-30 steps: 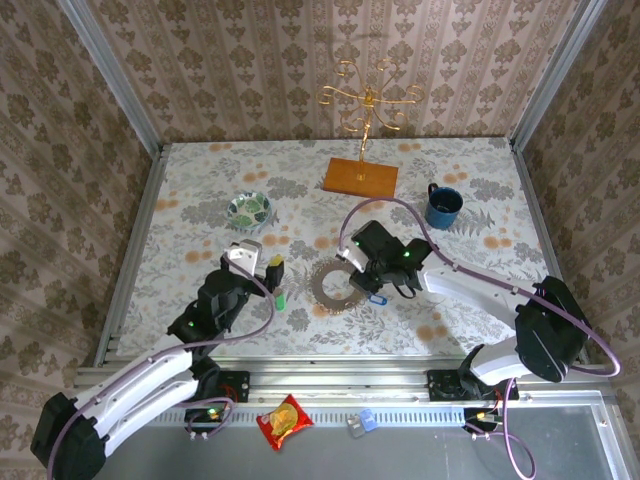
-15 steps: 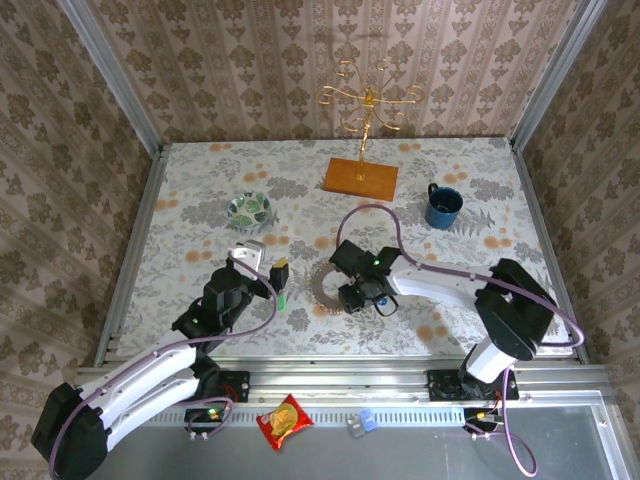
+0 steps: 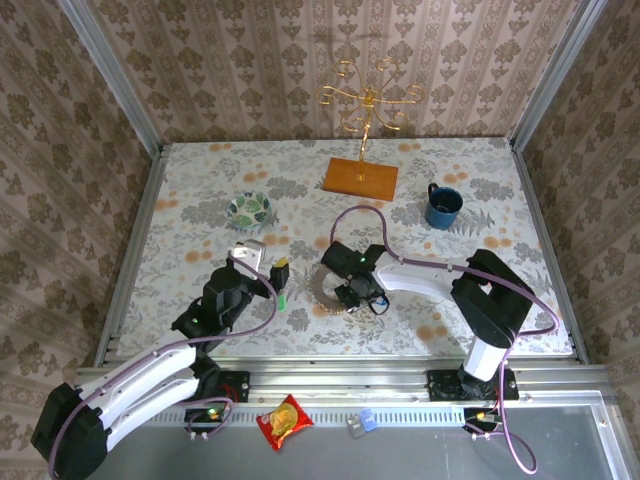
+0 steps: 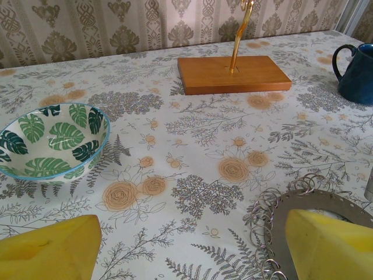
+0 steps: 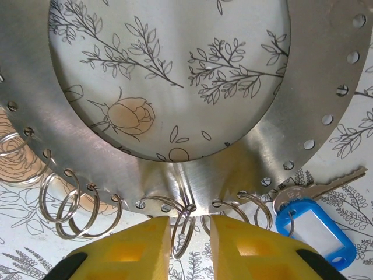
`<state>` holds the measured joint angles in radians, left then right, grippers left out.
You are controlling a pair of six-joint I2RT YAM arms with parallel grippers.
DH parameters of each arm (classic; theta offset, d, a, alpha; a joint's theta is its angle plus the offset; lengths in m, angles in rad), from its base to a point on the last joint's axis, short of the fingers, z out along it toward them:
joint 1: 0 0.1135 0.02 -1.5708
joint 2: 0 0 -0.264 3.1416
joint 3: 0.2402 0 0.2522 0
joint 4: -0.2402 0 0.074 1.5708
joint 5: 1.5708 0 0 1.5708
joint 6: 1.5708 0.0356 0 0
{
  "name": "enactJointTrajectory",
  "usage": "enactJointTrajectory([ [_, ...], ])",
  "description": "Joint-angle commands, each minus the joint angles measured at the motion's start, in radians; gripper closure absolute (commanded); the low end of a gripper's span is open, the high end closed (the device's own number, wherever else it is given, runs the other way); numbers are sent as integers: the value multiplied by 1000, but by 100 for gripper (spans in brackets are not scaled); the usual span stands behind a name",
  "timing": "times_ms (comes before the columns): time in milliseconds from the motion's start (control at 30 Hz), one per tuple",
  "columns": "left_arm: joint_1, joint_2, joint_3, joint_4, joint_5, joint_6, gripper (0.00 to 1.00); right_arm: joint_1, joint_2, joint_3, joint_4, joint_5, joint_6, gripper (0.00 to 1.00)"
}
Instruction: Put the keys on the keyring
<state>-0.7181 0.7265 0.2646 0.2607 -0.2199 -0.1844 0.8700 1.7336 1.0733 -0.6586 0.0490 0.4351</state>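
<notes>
Up on the top external view, the keyring [image 3: 328,284] lies flat mid-desk [image 3: 480,170]. The right end effector [image 3: 354,296] sits over its near-right rim, and the left end effector [image 3: 264,262] is just off to its left. The green key [image 3: 284,299] rests on the flowery cloth near the left end effector, apart from the ring. The blue key [image 3: 377,304] is a speck just right of the right end effector. Farther back are a leaf-print bowl [image 3: 248,209], a dark blue mug [image 3: 443,206] and a wooden base [image 3: 361,177] carrying a curly gold wire stand [image 3: 368,103].

The right wrist view fills in what the overhead can't. The keyring is a flat, brushed metal band with small holes punched along its outer edge. Thin wire split rings [image 5: 76,201] hook through those holes. The blue key [image 5: 315,224] has a rounded plastic tag head with a pale window and a silver blade. It lies right at the rim, and whether it's hooked on can't be told. The right end effector [image 5: 189,224] has blocky yellow fingers [image 5: 140,248] with only a slim gap between them. A wire loop pokes into that gap, but whether it's pinched can't be told.

The left wrist view shows that end effector's yellow pads [image 4: 52,248] spread wide, holding nothing. A curve of ring and loops lies beside one pad, and the glossy bowl has a blue rim.
</notes>
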Motion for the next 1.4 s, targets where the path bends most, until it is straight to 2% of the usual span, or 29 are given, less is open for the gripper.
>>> enactJointTrajectory([
  [0, 6, -2, 30, 5, 10, -7, 17, 8, 20, 23, -25, 27, 12, 78],
  [500, 7, -3, 32, 5, 9, -4, 17, 8, 37, 25, -46, 36, 4, 83],
  [800, 6, -6, 37, -3, 10, 6, 17, 8, -7, 24, -48, 54, -15, 99],
  [867, 6, -9, 42, -10, 11, 15, 17, 8, -39, 22, -47, 58, -31, 100],
  [1100, 7, -24, 60, -30, 33, 59, 17, 8, -166, -1, -21, 46, -156, 100],
  [1367, 7, -13, 95, -27, 208, 169, 20, 7, -316, -52, 80, -93, -443, 100],
])
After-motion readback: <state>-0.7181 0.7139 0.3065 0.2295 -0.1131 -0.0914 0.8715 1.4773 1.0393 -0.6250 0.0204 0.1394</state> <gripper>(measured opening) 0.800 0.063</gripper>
